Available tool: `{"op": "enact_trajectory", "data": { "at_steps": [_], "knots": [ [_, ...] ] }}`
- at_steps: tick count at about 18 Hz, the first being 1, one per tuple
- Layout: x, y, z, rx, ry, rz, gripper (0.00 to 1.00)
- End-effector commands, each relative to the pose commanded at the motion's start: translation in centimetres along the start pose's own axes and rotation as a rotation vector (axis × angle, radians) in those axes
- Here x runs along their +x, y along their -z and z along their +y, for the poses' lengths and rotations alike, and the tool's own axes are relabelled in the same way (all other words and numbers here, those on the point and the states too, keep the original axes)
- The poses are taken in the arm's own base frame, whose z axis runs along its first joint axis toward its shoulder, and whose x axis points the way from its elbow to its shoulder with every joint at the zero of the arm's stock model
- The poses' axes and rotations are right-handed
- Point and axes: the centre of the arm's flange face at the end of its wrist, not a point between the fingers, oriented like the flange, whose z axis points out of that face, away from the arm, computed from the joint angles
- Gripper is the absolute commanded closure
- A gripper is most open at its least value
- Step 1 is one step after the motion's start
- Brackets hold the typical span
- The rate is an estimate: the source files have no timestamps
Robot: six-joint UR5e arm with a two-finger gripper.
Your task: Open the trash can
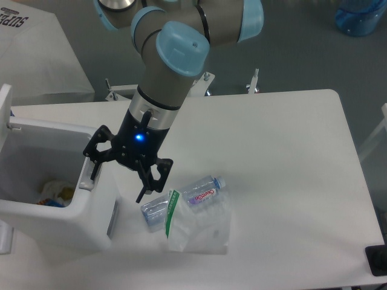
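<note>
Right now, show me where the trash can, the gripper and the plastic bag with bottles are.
trash can (91,208): fixed camera, right outer wall.
gripper (118,179): fixed camera, midway between fingertips.
plastic bag with bottles (202,229): fixed camera, clear lower part.

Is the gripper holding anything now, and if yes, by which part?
Nothing is held. The gripper is open, with empty fingers, over the table between the open trash can and the plastic bag with bottles.
</note>
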Motion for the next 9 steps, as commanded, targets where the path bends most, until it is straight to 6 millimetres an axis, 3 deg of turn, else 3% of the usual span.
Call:
{"op": "enact_trajectory", "data": {
  "at_steps": [6, 8, 9],
  "knots": [
    [-0.4, 1.2, -0.9, 0.041, -0.022, -0.027, 0.00],
    [-1.3, 1.3, -0.8, 0.054, -0.029, -0.044, 0.00],
    [-3.1, 1.8, -0.3, 0.065, -0.014, -0.066, 0.00]
  ]
}}
